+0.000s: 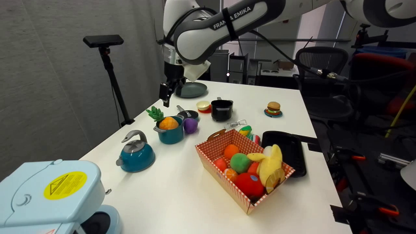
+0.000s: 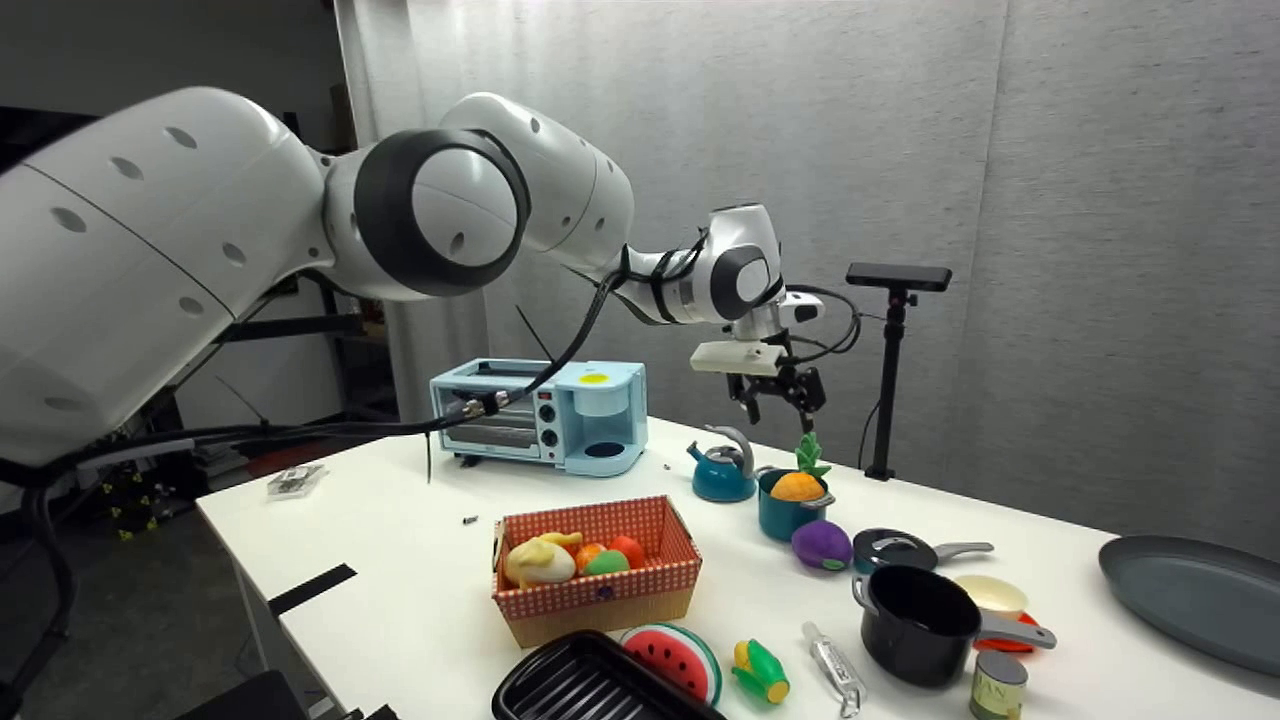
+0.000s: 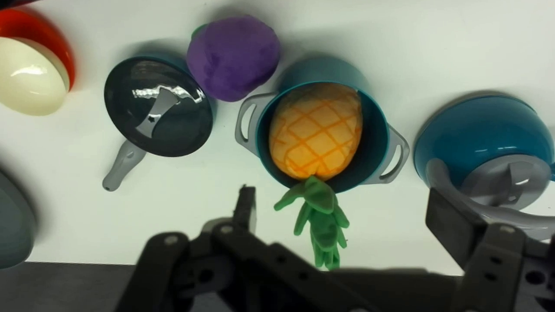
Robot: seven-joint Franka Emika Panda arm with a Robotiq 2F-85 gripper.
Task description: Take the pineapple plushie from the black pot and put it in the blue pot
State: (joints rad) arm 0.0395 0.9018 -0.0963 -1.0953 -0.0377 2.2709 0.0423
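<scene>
The pineapple plushie point(image 1: 169, 123) sits in the blue pot point(image 1: 171, 136), its green leaves leaning out over the rim. The plushie point(image 2: 797, 487) and the blue pot point(image 2: 782, 520) also show in an exterior view. In the wrist view the orange body of the plushie point(image 3: 318, 130) lies inside the blue pot point(image 3: 325, 69), with the leaves hanging over the near rim. The black pot point(image 1: 222, 112) stands apart on the table with nothing visible inside; it also shows in an exterior view point(image 2: 915, 635). My gripper point(image 3: 349, 214) is open and empty above the leaves, touching nothing.
A teal kettle point(image 3: 481, 130) stands beside the blue pot. A purple toy point(image 3: 234, 56) and a lidded pan point(image 3: 160, 112) are on its other side. The checkered basket of toys point(image 2: 600, 600), black tray point(image 1: 286, 151), grey pan point(image 1: 191, 89) and light-blue oven point(image 2: 540, 415) are also on the table.
</scene>
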